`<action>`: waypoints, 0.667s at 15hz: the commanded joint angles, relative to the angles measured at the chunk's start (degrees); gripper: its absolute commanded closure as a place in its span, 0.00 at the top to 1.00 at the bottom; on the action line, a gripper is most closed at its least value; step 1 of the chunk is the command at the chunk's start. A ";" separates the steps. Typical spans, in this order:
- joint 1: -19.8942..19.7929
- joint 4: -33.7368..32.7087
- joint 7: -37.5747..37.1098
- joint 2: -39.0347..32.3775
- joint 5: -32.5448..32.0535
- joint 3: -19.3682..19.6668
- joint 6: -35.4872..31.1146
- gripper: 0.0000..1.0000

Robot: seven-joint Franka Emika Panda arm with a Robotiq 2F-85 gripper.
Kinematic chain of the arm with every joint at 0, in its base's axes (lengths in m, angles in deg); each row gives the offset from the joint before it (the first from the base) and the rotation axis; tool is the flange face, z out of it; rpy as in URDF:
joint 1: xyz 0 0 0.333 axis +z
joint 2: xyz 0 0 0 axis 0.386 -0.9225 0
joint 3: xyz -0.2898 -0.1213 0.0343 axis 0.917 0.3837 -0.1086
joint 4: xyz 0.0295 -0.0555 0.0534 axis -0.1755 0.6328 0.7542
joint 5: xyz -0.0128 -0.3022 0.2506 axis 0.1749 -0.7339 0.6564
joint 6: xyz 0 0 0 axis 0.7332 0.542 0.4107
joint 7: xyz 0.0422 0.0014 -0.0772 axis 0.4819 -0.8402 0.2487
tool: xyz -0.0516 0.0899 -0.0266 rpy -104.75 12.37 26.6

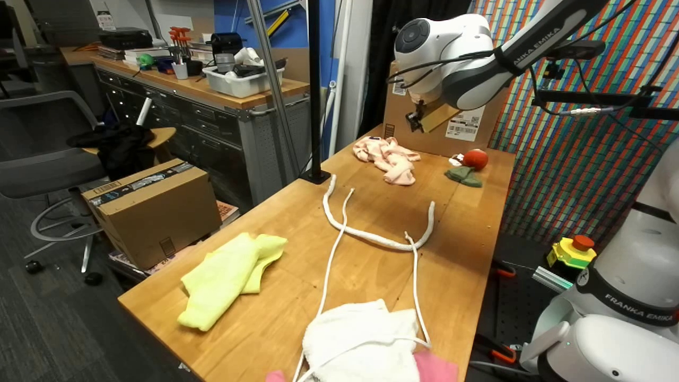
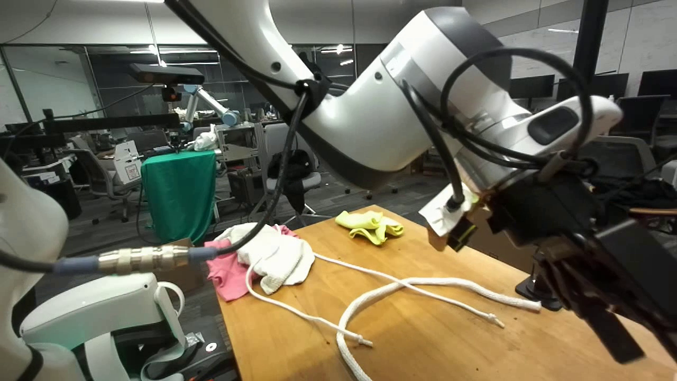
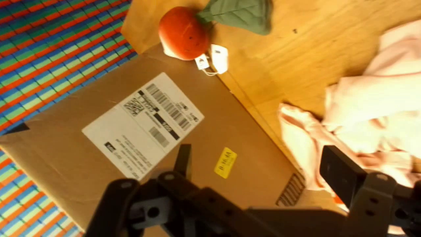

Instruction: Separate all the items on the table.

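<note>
White arm [image 2: 365,129], black cables [image 2: 287,153], black claw [image 3: 258,156]

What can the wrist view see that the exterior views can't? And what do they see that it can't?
Only the wrist view: the little yellow sticker on the brown cardboard box.

Only the exterior views, both of them: the yellow cloth, the white cloth lying over the pink cloth, the thick white rope and the thin white cord.

Shared: every view shows the wooden table and the claw. The wrist view and an exterior view both show that box, the red ball, the green leaf-shaped piece and the peach cloth.
</note>
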 commanded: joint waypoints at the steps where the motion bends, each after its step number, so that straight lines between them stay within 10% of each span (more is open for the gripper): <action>1: 2.89 4.19 6.41 5.01 5.75 -2.60 -4.82 1.00; 10: 10.41 12.02 25.90 9.55 24.00 -9.35 -14.13 1.00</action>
